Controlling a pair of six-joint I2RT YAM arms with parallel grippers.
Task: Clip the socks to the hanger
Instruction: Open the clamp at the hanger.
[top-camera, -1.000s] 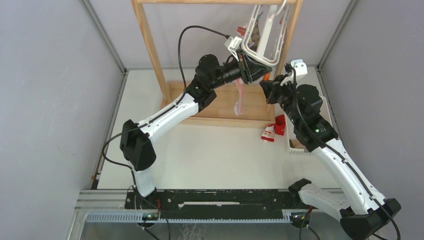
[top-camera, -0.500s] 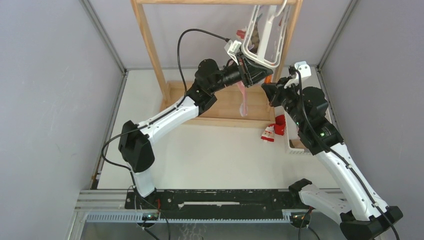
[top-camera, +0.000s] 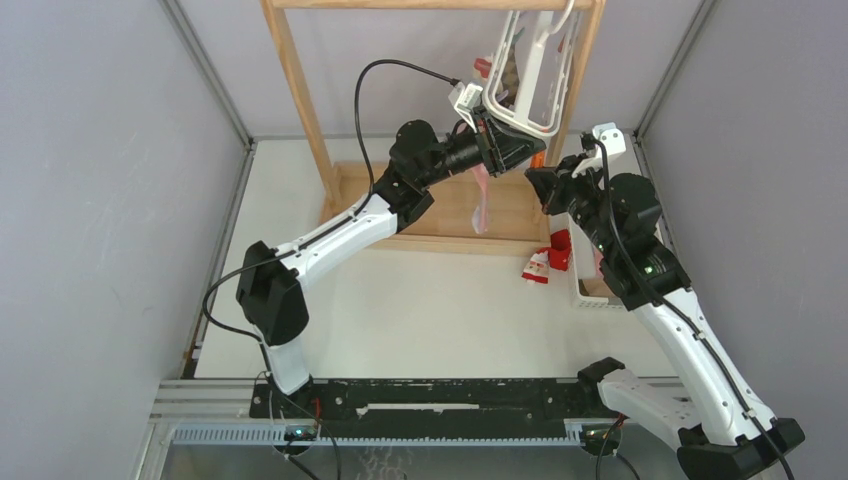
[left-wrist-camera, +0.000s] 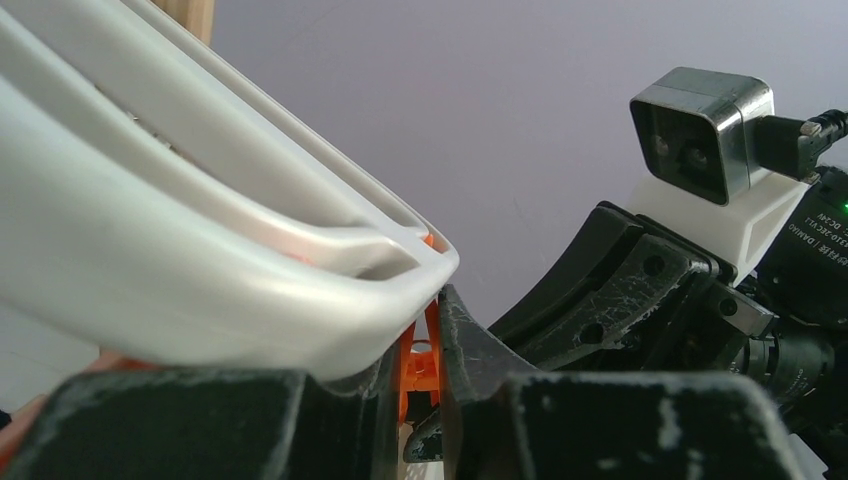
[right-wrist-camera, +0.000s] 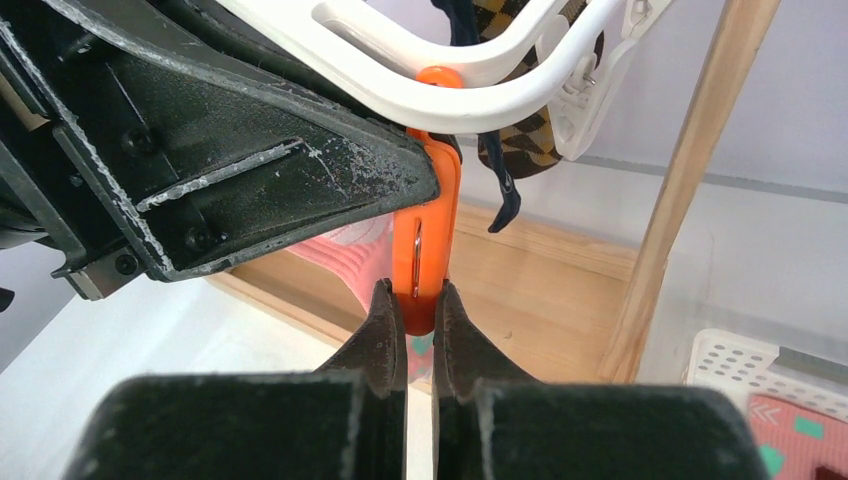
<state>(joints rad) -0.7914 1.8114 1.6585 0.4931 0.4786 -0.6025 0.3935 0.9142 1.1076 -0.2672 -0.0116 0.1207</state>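
Note:
The white hanger (top-camera: 535, 65) hangs tilted from the wooden rack's top bar. An orange clip (right-wrist-camera: 428, 230) dangles from its lower rim. My right gripper (right-wrist-camera: 420, 295) is shut on the clip's lower end. My left gripper (top-camera: 528, 154) reaches in from the left, its finger (right-wrist-camera: 300, 170) against the clip's upper part. The clip (left-wrist-camera: 420, 365) shows in the narrow gap between the left jaws, under the hanger (left-wrist-camera: 200, 250). A pink sock (top-camera: 482, 200) with teal dots hangs from under the left fingers (right-wrist-camera: 345, 250). Where it is pinched is hidden.
A brown patterned sock (right-wrist-camera: 530, 140) and a dark one (right-wrist-camera: 495, 170) hang on the hanger. A red sock (top-camera: 555, 250) lies by the white slatted basket (top-camera: 580, 290), which holds another pink sock (right-wrist-camera: 800, 430). The rack's post (right-wrist-camera: 690, 180) stands close on the right, above its wooden base (top-camera: 440, 215).
The right arm has edged slightly right at the clip. The left gripper and the hanger shifted a little, and the pink sock swung slightly. Both grips look unchanged.

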